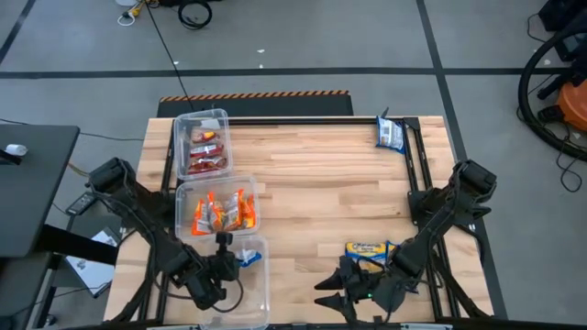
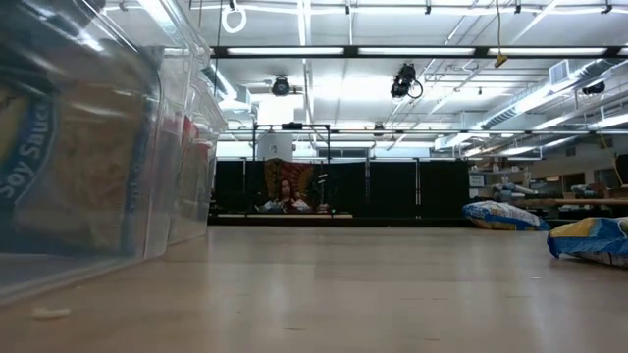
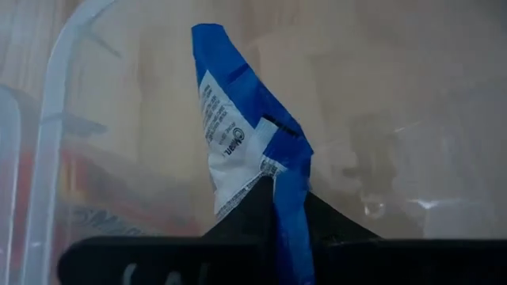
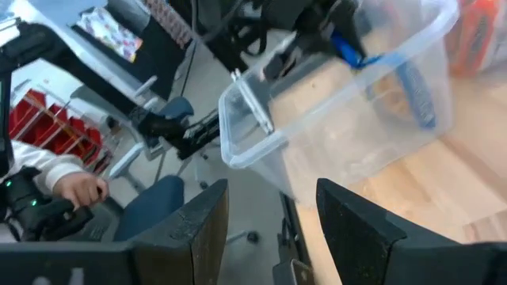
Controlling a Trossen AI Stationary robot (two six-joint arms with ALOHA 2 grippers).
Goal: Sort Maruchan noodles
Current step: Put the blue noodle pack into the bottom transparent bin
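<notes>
Wooden counter (image 1: 312,174) carries three clear bins. Left claw (image 1: 223,259), clenched on a blue noodle packet (image 3: 249,150), hangs over the nearest bin (image 1: 257,289); right claw (image 1: 335,291) is released beside another blue-and-yellow packet (image 1: 369,248).

Left hand (image 1: 240,260) pinched shut, seemingly low at near-left; right hand (image 1: 332,291) parted, moving.

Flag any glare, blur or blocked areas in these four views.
Low view: ceiling lights glare; a clear bin looms blurred close up. Left wrist view: the blue packet in the left gripper hides the middle. Right wrist view: tilted, motion-smeared. High view: evenly lit.
</notes>
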